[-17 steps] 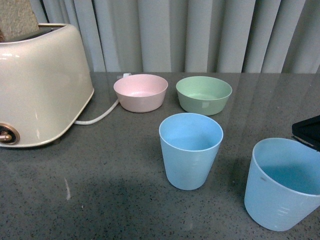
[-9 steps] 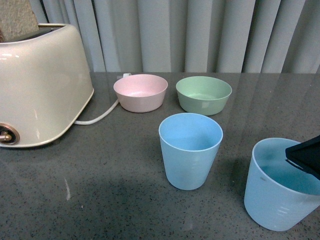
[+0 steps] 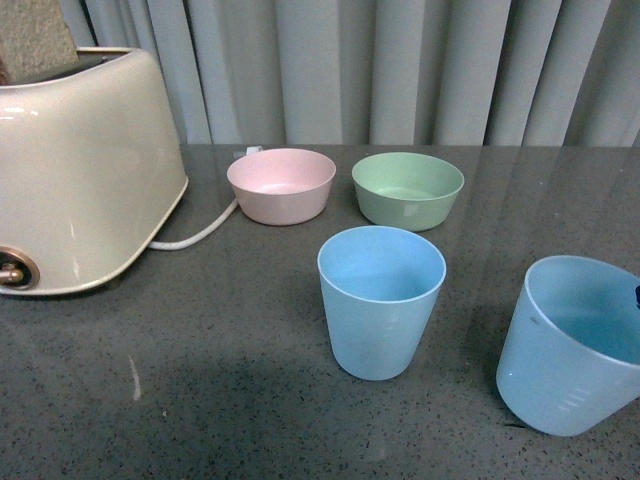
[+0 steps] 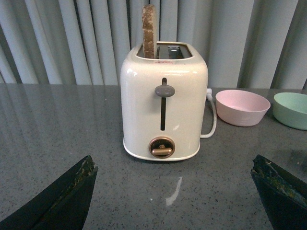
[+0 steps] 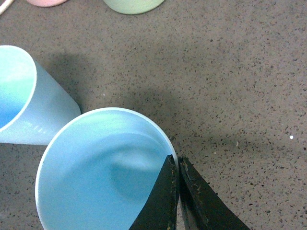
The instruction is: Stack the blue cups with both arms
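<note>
Two light blue cups are in the front view. One blue cup [image 3: 381, 298] stands upright in the middle of the grey table [image 3: 230, 350]. The other blue cup [image 3: 572, 345] is at the right edge, tilted and lifted a little off the table. My right gripper [image 5: 176, 165] is shut on this cup's rim [image 5: 103, 172], one finger inside and one outside. The standing cup also shows in the right wrist view [image 5: 24, 100], close beside the held one. My left gripper [image 4: 175, 187] is open and empty above bare table, in front of the toaster [image 4: 163, 103].
A cream toaster [image 3: 75, 165] with a slice of bread stands at the left, its white cord trailing right. A pink bowl [image 3: 281, 184] and a green bowl [image 3: 407, 188] sit behind the cups. Grey curtains hang behind the table.
The right cup has risen a little, shifted right and tilted. The black gripper part seen over it earlier has almost left the front view. The middle cup has not moved.
</note>
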### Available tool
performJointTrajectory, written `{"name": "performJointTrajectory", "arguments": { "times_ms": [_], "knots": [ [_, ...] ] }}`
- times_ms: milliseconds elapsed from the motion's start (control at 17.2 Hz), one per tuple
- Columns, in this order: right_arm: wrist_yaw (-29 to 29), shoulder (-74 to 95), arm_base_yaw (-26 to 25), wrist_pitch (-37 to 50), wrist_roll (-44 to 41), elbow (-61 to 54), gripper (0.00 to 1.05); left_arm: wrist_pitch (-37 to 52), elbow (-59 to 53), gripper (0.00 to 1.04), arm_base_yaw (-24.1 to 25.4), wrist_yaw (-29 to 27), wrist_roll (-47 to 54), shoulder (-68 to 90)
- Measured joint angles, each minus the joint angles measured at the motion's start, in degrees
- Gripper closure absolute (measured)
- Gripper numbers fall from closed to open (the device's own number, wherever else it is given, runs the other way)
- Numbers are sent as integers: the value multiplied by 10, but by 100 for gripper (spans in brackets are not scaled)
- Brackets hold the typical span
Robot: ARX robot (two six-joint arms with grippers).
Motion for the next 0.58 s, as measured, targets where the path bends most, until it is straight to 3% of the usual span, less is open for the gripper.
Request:
{"name": "performJointTrajectory", "arguments": {
  "times_ms": [406, 581],
  "knots": [
    [-27, -28, -40, -16, 0, 52, 103, 0, 0, 7, 0, 0, 0, 0],
    [-57, -35, -33, -19, -2, 110, 103, 0, 0, 7, 0, 0, 0, 0]
  ]
}}
